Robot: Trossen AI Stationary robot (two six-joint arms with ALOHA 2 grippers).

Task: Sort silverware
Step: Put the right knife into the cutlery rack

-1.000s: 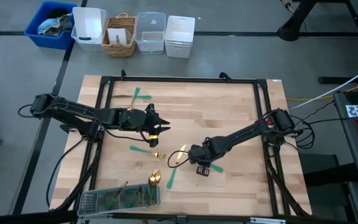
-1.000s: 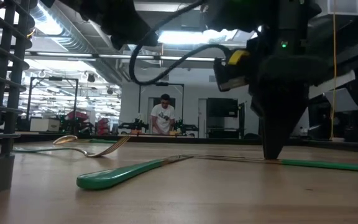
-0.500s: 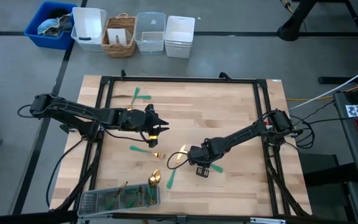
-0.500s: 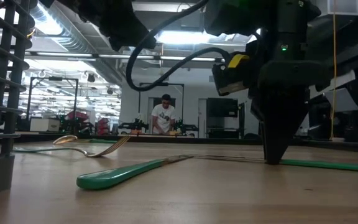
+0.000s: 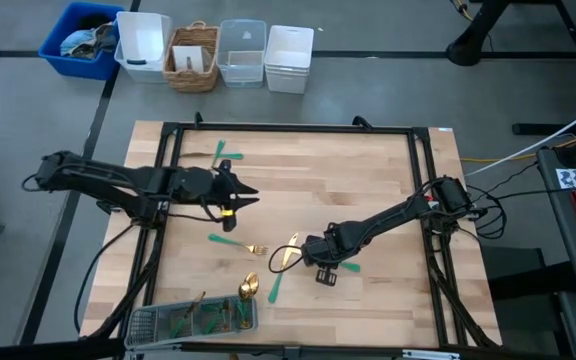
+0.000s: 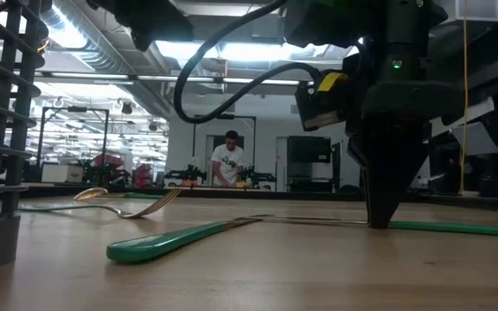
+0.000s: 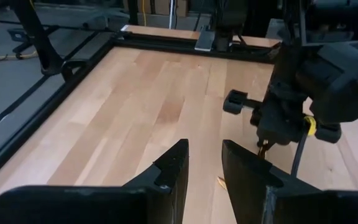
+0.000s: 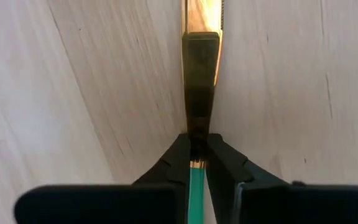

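The silverware lies scattered on the wooden table: a knife [image 5: 288, 250] with a gold blade and teal handle [image 5: 347, 268], a fork [image 5: 240, 244], a spoon [image 5: 250, 285], a teal-handled piece [image 5: 273, 290] and two more near the far left [image 5: 219, 153]. Several others sit in the grey mesh tray [image 5: 158, 322]. My right gripper [image 5: 314, 259] stands over the knife's middle, shut on it. My left gripper [image 5: 251, 196] hovers open above bare wood, left of centre, touching nothing [image 7: 204, 163]. My right gripper pinches the knife between its two fingertips [image 8: 182, 155], right where the gold blade meets the teal handle [image 8: 196, 177]. The fingers come from above, pointing down [image 6: 383, 212], and lie across the knife. The knife lies flat on the table, blade [image 8: 199, 74] stretching ahead.
A black frame [image 5: 288, 128] borders the table. The mesh tray sits at the near left corner. Bins and a basket [image 5: 193, 58] stand beyond the far edge. Bare wood fills the far and right parts. A person [image 6: 227, 162] stands far off in the room.
My left gripper has drawn back toward the table's left and slightly toward the far edge, staying open. The right gripper has come down slightly and closed further; the knife has kept still.
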